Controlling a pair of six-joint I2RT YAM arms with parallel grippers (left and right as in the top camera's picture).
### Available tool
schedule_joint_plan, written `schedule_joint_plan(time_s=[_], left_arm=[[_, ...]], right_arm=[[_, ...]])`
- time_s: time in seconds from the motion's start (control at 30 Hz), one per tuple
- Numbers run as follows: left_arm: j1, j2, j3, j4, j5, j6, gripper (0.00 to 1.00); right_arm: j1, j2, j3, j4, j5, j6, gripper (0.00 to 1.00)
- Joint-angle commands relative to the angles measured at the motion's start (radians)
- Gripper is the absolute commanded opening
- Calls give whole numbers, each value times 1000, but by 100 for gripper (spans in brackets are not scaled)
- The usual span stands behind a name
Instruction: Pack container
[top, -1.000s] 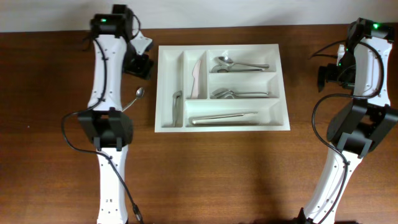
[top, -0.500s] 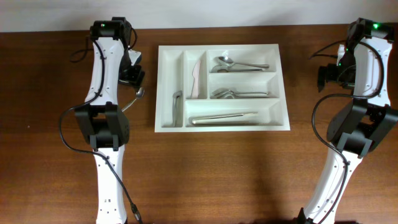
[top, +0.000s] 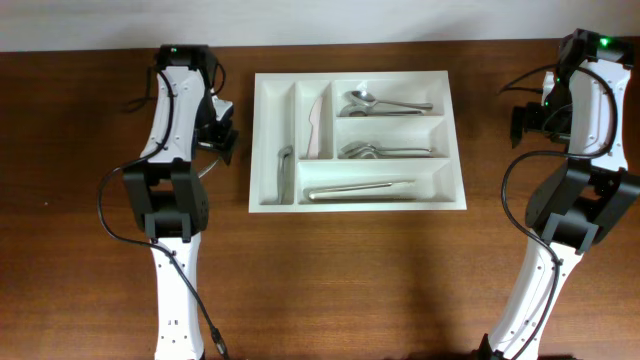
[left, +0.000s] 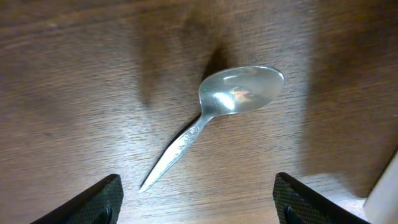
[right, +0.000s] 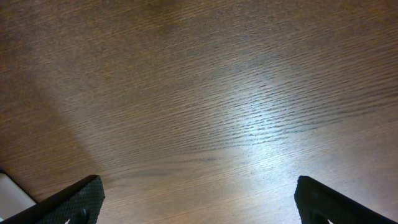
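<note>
The white container lies mid-table with cutlery in all five compartments. A loose metal spoon rests on the wood just left of it, bowl up and handle running down-left. My left gripper hovers right over this spoon and hides its bowl in the overhead view. In the left wrist view the left gripper is open, its black fingers wide apart and holding nothing. The container's corner shows at the right. My right gripper hangs open over bare wood right of the container, and the right wrist view also shows it empty.
Inside the container are a knife, a small utensil, spoons, more cutlery and a long utensil. Both arm bases stand at the table's front left and front right. A white edge shows at the lower left.
My left gripper has swung from the table's back edge toward the front and now sits over the loose spoon. The right arm has not moved.
</note>
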Motion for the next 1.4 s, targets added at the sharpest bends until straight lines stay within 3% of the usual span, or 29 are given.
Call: schedule_joint_plan(time_s=[0.0, 0.27, 0.63, 0.93, 1.37], left_arm=[[-2, -30, -10, 16, 18, -10, 80], [-3, -30, -10, 57, 100, 100, 82], [-3, -30, -20, 145, 81, 100, 87], [-3, -30, -110, 175, -6, 39, 87], [-3, -30, -114, 252, -2, 28, 87]], right_arm=[[-3, -42, 1, 0, 9, 1, 99], [-3, -42, 2, 0, 9, 1, 99], [-3, -42, 2, 0, 9, 1, 99], [-3, -42, 2, 0, 9, 1, 99], [-3, -42, 2, 0, 9, 1, 99]])
